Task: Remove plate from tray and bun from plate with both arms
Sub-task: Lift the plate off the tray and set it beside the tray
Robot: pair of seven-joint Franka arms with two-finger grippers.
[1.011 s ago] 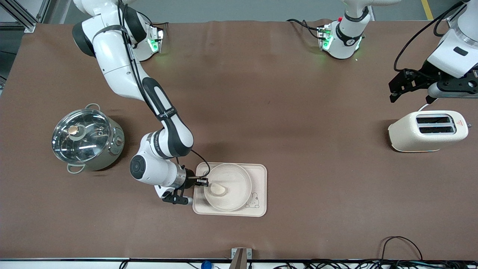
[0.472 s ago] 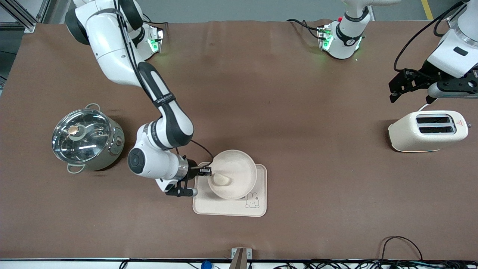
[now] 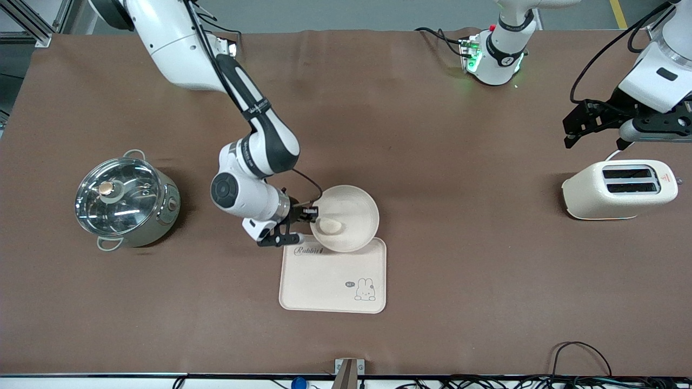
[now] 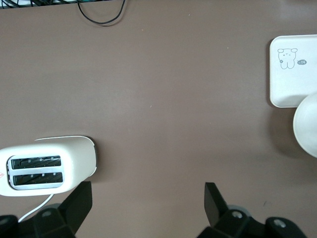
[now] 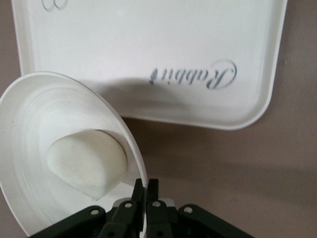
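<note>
The round cream plate [image 3: 354,208] [image 5: 25,144] hangs tilted in the air over the tray's edge toward the robots' bases. My right gripper [image 3: 312,214] [image 5: 146,186] is shut on the plate's rim. The pale bun [image 3: 330,226] [image 5: 86,163] lies inside the plate, close to the pinched rim. The plate [image 4: 307,126] also shows partly in the left wrist view. My left gripper [image 3: 573,129] [image 4: 146,191] waits open with nothing between its fingers, over the table by the toaster at the left arm's end.
The rectangular cream tray [image 3: 324,286] [image 5: 148,39] [image 4: 292,74] with the rabbit drawing lies under the plate, nearer the front camera. A steel pot [image 3: 125,201] with a glass lid stands at the right arm's end. A cream toaster [image 3: 619,189] [image 4: 47,166] stands at the left arm's end.
My right gripper has lifted the plate with the bun off the tray and carried it toward the robots' bases. The tray's printed face now shows. The left arm has not moved.
</note>
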